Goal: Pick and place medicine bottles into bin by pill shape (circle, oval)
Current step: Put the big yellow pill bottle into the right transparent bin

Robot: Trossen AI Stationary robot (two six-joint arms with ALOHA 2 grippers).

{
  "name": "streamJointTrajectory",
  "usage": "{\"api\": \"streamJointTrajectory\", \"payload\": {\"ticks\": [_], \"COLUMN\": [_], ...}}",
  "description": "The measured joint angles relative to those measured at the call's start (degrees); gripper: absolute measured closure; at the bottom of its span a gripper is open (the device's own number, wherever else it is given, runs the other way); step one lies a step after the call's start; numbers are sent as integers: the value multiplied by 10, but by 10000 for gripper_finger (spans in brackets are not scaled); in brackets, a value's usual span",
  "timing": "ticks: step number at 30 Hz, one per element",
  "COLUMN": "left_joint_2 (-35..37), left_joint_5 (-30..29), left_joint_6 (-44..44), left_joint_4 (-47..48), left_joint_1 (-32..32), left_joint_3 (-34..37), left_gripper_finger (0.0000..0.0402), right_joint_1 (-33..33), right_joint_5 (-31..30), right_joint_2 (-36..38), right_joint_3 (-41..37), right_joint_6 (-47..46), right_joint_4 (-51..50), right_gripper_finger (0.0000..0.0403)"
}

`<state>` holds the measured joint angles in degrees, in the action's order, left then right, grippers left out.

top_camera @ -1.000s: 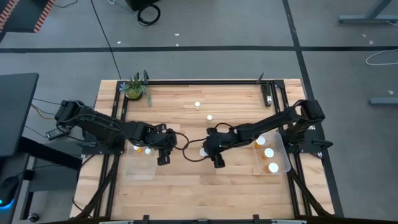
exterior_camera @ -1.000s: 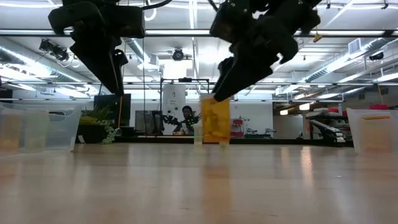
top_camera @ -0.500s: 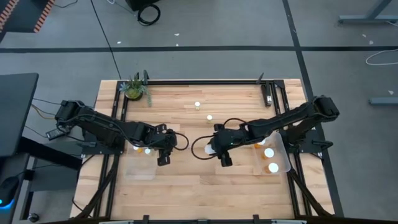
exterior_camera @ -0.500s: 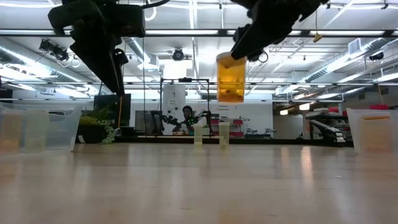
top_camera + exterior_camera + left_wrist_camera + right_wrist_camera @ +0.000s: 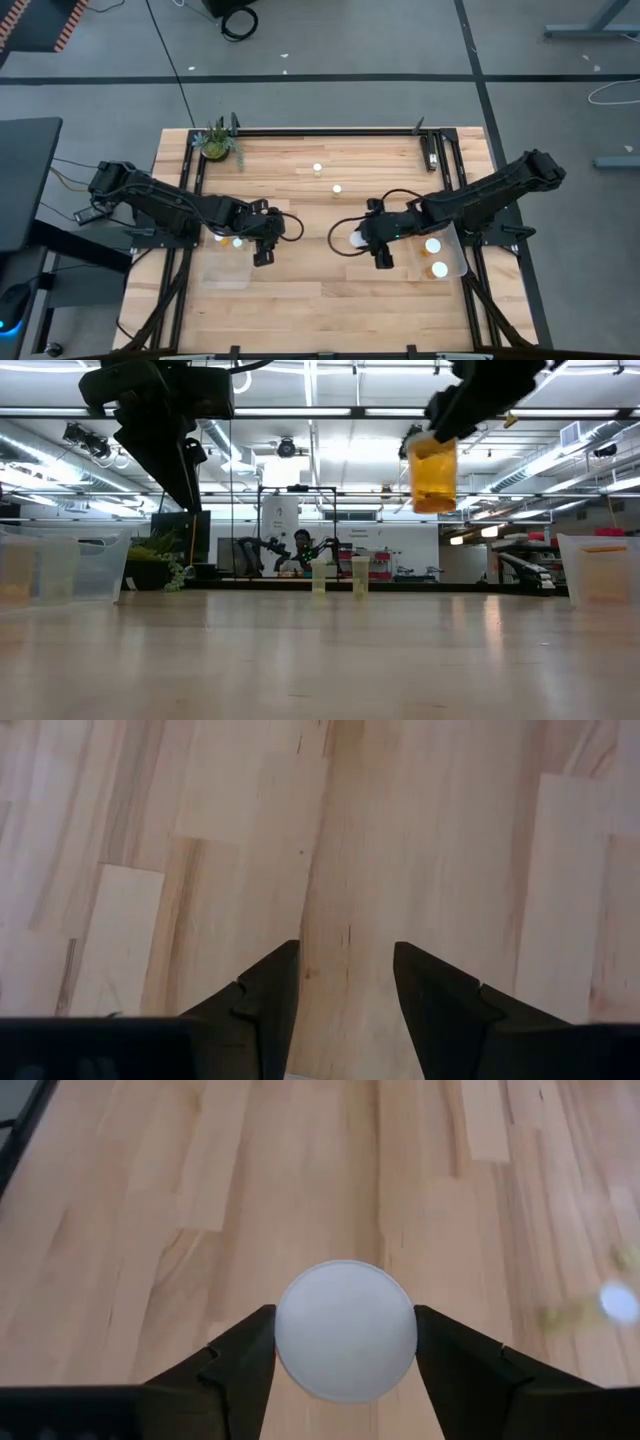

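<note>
Right gripper point(image 5: 363, 239) over the table's centre-right, just left of the right bin point(image 5: 453, 262); fingers clamped on a medicine bottle point(image 5: 433, 470). Low view shows this bottle lifted well clear of the wooden table point(image 5: 330, 300), amber body hanging down, cap end up in the grip. Right wrist view: the bottle's round white cap point(image 5: 345, 1330) sits squarely between the two dark fingers point(image 5: 238, 1360), touching both.

Left gripper point(image 5: 262, 252) low over the table at centre-left, at the right edge of the left bin point(image 5: 222, 274). Left wrist view: its fingers point(image 5: 265, 995) stand apart at a narrow-to-middling gap, bare wood between them, nothing held.

Right bin, clear plastic, at the table's right side: three white-capped bottles visible inside, the nearest point(image 5: 440, 269) with an orange tint, another point(image 5: 433, 245) just beyond it, the third partly covered by the right arm. Left bin, also clear: two bottles point(image 5: 238, 242) seen at its far end, partly behind the left arm.

Two more bottles stand loose on the far half of the table: one point(image 5: 317, 169) near the far edge, one point(image 5: 337, 187) a little nearer and to its right. Both apart from each other and well apart from either gripper. In the low view they show as two pale small cylinders point(image 5: 359, 575) side by side in the distance.

Small potted plant point(image 5: 216, 142) at the far-left corner of the table
</note>
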<state>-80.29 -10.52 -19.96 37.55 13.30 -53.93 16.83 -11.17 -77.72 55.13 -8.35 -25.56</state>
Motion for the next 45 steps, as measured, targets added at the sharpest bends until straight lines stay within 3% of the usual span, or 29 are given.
{"api": "streamJointTrajectory", "payload": {"ticks": [14,19,31,38,45], "left_joint_2": [0,0,0,0,0], "left_joint_5": [0,0,0,0,0], "left_joint_6": [-4,-4,-4,-4,-4], "left_joint_4": [-5,-5,-8,-10,-10], "left_joint_1": [0,0,0,0,0], "left_joint_3": [0,0,0,0,0], "left_gripper_finger": [230,230,230,230,230], "right_joint_1": [60,103,207,238,265], "right_joint_5": [-53,-81,-77,-118,-163], "right_joint_2": [154,191,298,312,311], "right_joint_3": [-117,-119,-119,-120,-159], "right_joint_6": [-132,-184,-278,-373,-438], "right_joint_4": [-7,-75,-206,-284,-289], "right_gripper_finger": [175,175,175,175,175]}}
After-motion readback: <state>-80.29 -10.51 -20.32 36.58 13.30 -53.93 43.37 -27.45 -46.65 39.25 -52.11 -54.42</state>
